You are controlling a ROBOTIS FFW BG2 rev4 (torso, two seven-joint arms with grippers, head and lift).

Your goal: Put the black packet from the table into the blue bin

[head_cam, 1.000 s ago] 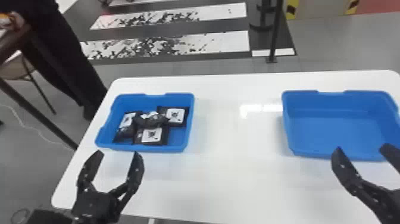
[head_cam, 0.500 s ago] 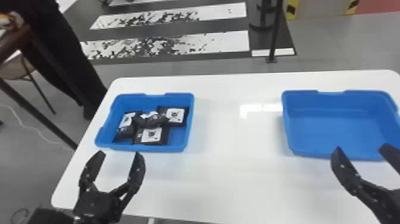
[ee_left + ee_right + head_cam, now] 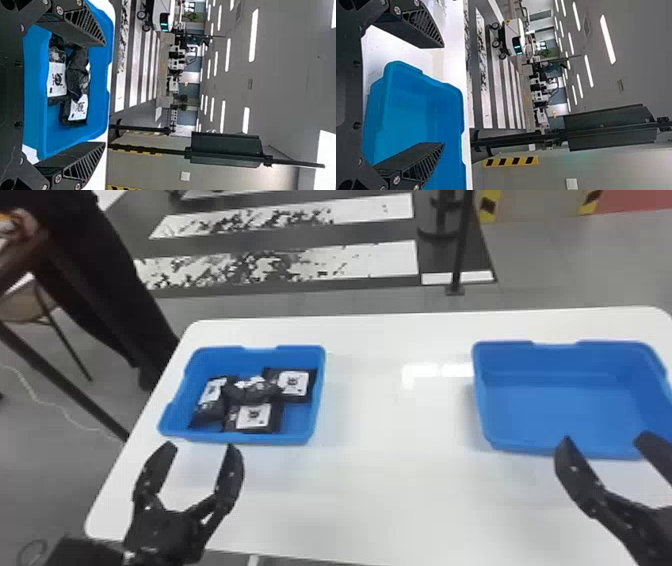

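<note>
Several black packets with white labels point(image 3: 252, 417) lie in the left blue bin point(image 3: 312, 425), one of them on top of others. My left gripper point(image 3: 200, 447) stands open just in front of that bin, with nothing between its fingers. At the right, the other blue bin point(image 3: 560, 410) holds nothing, and my right gripper point(image 3: 602, 437) is open at its front edge. In the left wrist view, packets point(image 3: 57, 79) show beyond the open left gripper point(image 3: 106, 93). The right wrist view has the bare bin point(image 3: 411, 114) beyond the open right gripper point(image 3: 443, 95).
Both bins rest on a white table point(image 3: 390, 490), with a wide stretch of tabletop between them. A dark post point(image 3: 460, 245) stands on the floor behind the table.
The left gripper has not moved. Bins, packets and the right gripper are where they were.
</note>
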